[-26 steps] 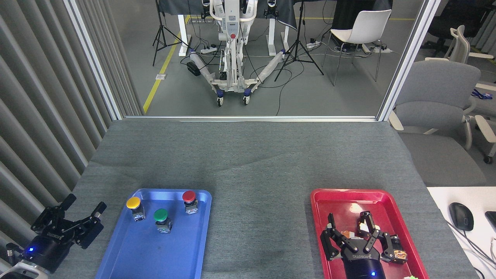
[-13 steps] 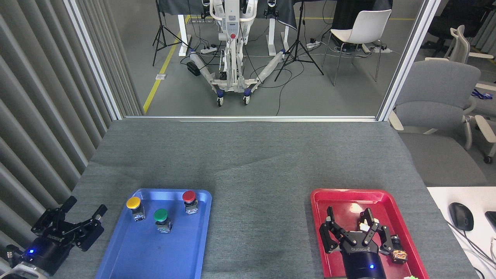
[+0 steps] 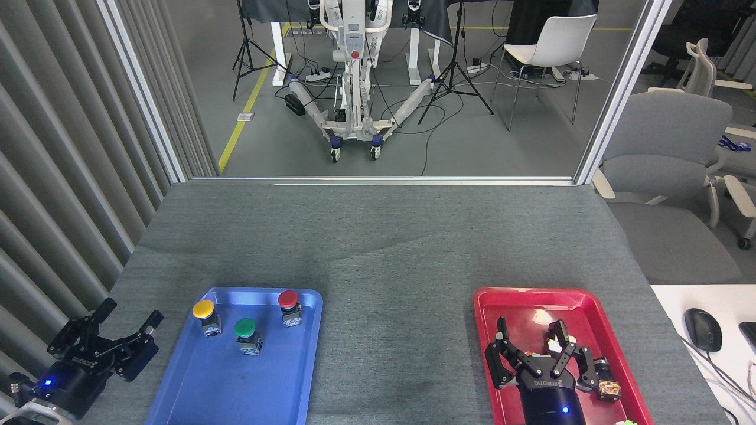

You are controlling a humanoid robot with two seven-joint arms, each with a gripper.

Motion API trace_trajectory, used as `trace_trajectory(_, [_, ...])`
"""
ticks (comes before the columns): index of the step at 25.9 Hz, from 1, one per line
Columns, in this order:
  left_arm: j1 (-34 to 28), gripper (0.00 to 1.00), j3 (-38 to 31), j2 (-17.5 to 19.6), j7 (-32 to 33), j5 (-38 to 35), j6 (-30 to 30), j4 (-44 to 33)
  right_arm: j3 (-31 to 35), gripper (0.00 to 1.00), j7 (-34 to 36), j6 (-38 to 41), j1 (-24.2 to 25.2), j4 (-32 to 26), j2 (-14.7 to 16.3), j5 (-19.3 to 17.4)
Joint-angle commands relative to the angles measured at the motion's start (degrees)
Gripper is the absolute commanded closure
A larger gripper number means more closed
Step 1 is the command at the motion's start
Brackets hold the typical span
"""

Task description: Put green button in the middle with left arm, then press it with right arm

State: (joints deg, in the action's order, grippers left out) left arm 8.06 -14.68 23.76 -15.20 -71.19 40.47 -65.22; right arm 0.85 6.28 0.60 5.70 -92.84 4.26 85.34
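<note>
The green button (image 3: 245,330) stands upright in the blue tray (image 3: 195,395), between a yellow-capped button (image 3: 205,313) and a red-capped one (image 3: 289,304). My left gripper (image 3: 129,311) is open at the table's left edge, left of the blue tray and well apart from the green button, with nothing between its fingers. Over the red tray (image 3: 514,304), my right gripper (image 3: 530,332) hangs open and holds nothing. The middle (image 3: 396,330) of the grey cloth lies between the two trays.
Small parts (image 3: 605,386) lie in the red tray beside my right gripper. A white desk with a computer mouse (image 3: 703,329) stands at the right. A grey office chair (image 3: 667,159) is past the table's right corner. Ribbed wall panels run along the left.
My right gripper has barely moved over the red tray. The left gripper has barely moved, and the buttons are where they were.
</note>
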Motion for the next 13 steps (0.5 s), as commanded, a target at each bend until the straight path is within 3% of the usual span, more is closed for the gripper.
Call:
trace_trajectory(1, [0.1, 0.00, 0.0, 0.1, 0.1, 0.0, -0.2, 0.0, -0.1, 0.00, 0.1, 0.0, 0.1, -0.1, 0.0, 0.1])
trace_trajectory(13, [-0.1, 0.00, 0.1, 0.1, 0.1, 0.2, 0.0, 0.0, -1.9, 0.00, 0.7, -0.7, 0.0, 0.2, 0.5, -0.3])
